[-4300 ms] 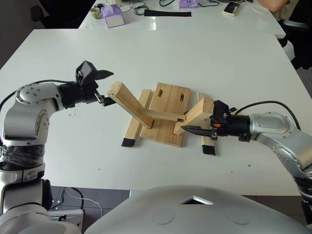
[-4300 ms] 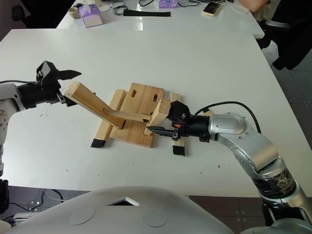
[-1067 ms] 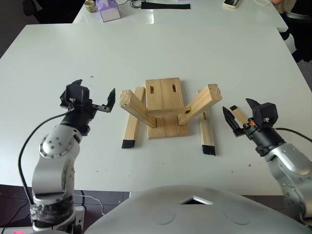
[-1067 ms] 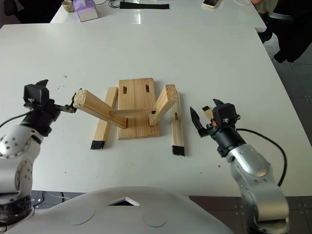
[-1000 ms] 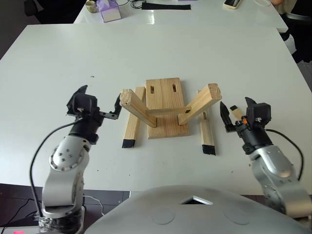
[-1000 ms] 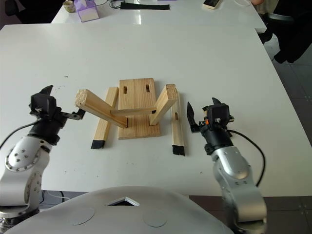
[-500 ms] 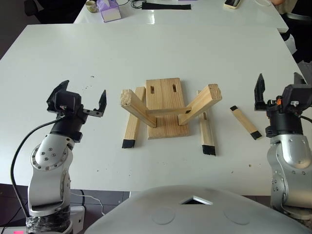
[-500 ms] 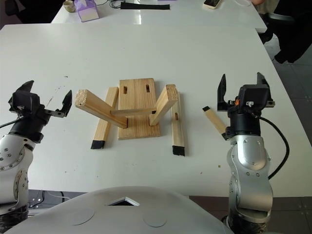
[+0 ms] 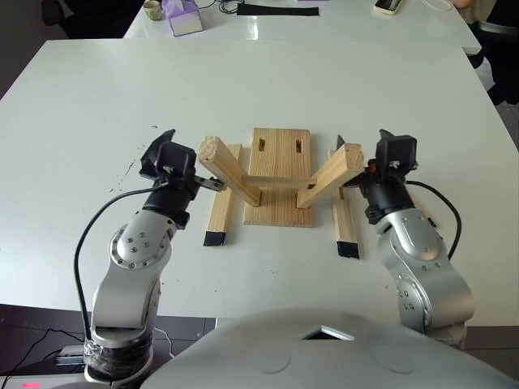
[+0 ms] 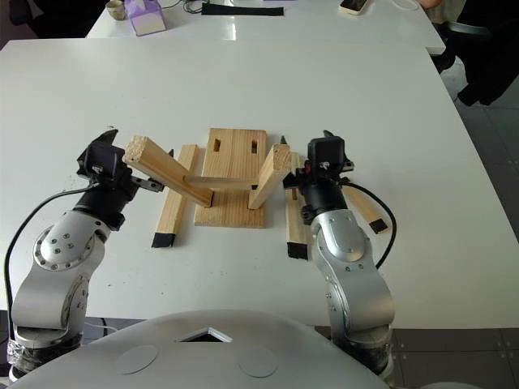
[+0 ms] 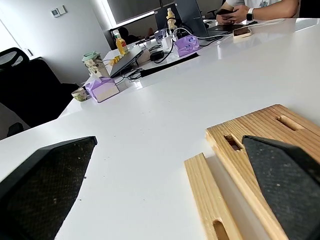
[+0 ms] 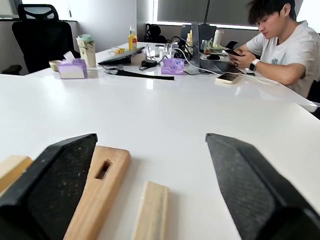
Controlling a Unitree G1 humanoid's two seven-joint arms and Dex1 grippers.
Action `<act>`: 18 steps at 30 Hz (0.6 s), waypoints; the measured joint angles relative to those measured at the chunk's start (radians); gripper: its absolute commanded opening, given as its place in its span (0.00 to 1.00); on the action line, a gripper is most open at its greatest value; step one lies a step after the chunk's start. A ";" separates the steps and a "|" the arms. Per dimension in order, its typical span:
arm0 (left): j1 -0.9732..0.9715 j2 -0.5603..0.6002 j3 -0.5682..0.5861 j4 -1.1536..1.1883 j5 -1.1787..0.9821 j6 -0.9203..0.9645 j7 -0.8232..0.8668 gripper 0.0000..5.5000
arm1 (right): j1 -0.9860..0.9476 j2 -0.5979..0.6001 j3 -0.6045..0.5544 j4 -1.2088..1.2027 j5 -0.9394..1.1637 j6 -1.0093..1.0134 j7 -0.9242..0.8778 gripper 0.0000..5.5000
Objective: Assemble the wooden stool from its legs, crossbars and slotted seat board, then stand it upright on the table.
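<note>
The slotted seat board (image 9: pixel 280 166) lies flat at the table's middle. On it rests a frame of two tilted legs, left (image 9: pixel 229 172) and right (image 9: pixel 331 174), joined by a crossbar (image 9: pixel 280 185). Two more legs lie flat beside the board, one on the left (image 9: pixel 219 203) and one on the right (image 9: pixel 344 220). My left gripper (image 9: pixel 190 166) is open next to the upper end of the left tilted leg. Its fingers (image 11: pixel 45 185) stand wide apart. My right gripper (image 9: pixel 362 146) is open just behind the right tilted leg's top. A short crossbar (image 10: pixel 371 217) lies beyond my right arm.
A second table stands behind, with a purple tissue box (image 9: pixel 180 16), a cup (image 9: pixel 151 10) and a black strip (image 9: pixel 276 10). Bare white tabletop (image 9: pixel 268 89) stretches beyond the wooden parts and to both sides.
Both arms have swung inward from the table's sides. Each open gripper now sits close to the top of its tilted leg. The seat board and its frame have turned slightly; the loose legs lie as before.
</note>
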 measured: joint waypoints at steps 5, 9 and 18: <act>-0.022 0.067 0.139 0.098 -0.005 -0.060 -0.050 0.98 | 0.104 -0.038 -0.263 0.013 0.000 -0.054 0.015 0.73; 0.024 0.128 0.247 0.148 0.005 -0.148 -0.093 0.98 | 0.199 -0.036 -0.374 -0.067 -0.053 -0.063 -0.024 0.73; 0.014 0.066 -0.047 -0.017 0.058 -0.219 -0.087 0.98 | -0.001 0.130 0.197 -0.005 -0.164 -0.060 -0.117 0.73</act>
